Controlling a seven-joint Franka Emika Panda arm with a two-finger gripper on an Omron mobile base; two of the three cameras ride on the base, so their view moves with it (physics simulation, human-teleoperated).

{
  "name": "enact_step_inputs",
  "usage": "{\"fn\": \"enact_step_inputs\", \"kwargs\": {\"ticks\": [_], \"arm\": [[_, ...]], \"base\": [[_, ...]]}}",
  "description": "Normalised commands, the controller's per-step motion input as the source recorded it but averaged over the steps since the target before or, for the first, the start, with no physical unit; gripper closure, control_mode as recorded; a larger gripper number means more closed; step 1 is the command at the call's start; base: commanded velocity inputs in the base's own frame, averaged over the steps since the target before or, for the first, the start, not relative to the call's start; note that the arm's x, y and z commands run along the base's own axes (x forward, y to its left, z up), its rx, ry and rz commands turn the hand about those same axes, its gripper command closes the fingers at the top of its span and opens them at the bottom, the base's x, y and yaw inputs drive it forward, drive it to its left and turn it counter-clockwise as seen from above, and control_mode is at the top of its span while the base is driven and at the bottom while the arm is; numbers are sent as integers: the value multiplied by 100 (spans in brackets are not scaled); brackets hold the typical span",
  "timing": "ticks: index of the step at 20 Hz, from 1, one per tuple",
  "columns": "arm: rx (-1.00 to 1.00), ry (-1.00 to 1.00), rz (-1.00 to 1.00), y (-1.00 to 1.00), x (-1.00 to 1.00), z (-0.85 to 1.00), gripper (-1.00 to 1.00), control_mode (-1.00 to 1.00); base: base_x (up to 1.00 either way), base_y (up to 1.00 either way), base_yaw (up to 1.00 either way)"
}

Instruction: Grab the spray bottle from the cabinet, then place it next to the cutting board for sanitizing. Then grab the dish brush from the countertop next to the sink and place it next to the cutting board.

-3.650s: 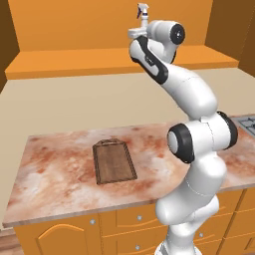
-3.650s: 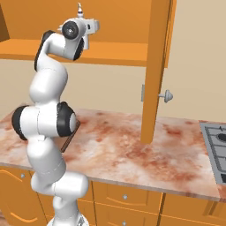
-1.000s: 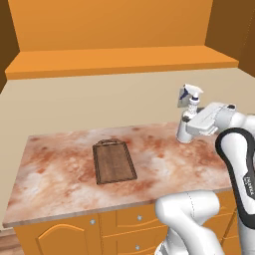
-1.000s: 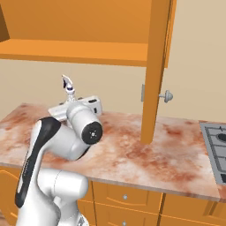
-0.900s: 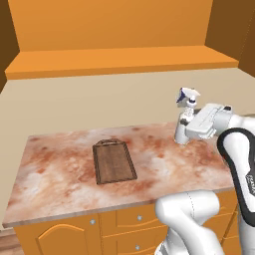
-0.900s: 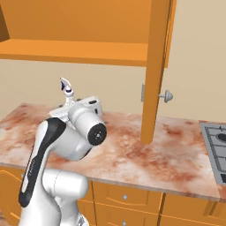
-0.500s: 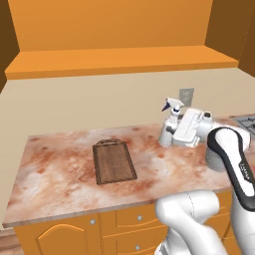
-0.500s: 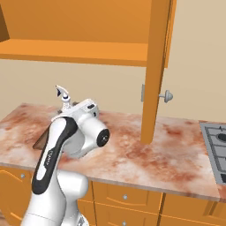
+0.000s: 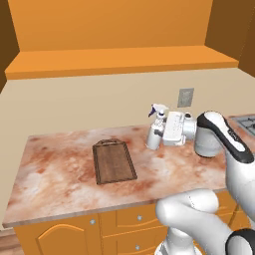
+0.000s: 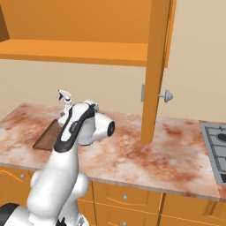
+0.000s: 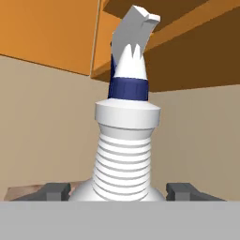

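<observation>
Spray bottle (image 9: 155, 130) stands upright in the left base view, held by the gripper (image 9: 160, 131) from its right side, with its base low over the countertop (image 9: 60, 174) — whether it touches the stone cannot be told. It sits to the right of the cutting board (image 9: 113, 162), near it but apart, and its nozzle points left. The cabinet (image 9: 119, 60) shelf runs above.

From the right base view, the arm's elbow covers most of the bottle; its nozzle (image 10: 64, 96) pokes up behind the white link, with a corner of the board (image 10: 46, 136) at the left. The cabinet door (image 10: 157, 66) hangs open.

Up close in the hand view, the ribbed neck and blue collar (image 11: 127, 136) rise between the two dark fingertips (image 11: 55, 191) — jaws clasped on the bottle's body.
</observation>
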Motion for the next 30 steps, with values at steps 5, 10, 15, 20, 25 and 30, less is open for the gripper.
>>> {"fn": "enact_step_inputs", "kwargs": {"ticks": [5, 10, 15, 20, 25, 30], "arm": [[-3, -3, 21, 4, 48, -38, 100, -100], [-15, -4, 10, 14, 23, -39, 100, -100], [-13, -1, 0, 20, 25, -19, 100, -100], [-1, 3, 0, 1, 29, 0, 100, -100], [0, 0, 0, 0, 20, -17, 100, -100], [0, 0, 0, 0, 8, -28, 100, -100]], "base": [[0, 0, 0], [0, 0, 0], [0, 0, 0], [0, 0, 0], [0, 0, 0], [0, 0, 0]]}}
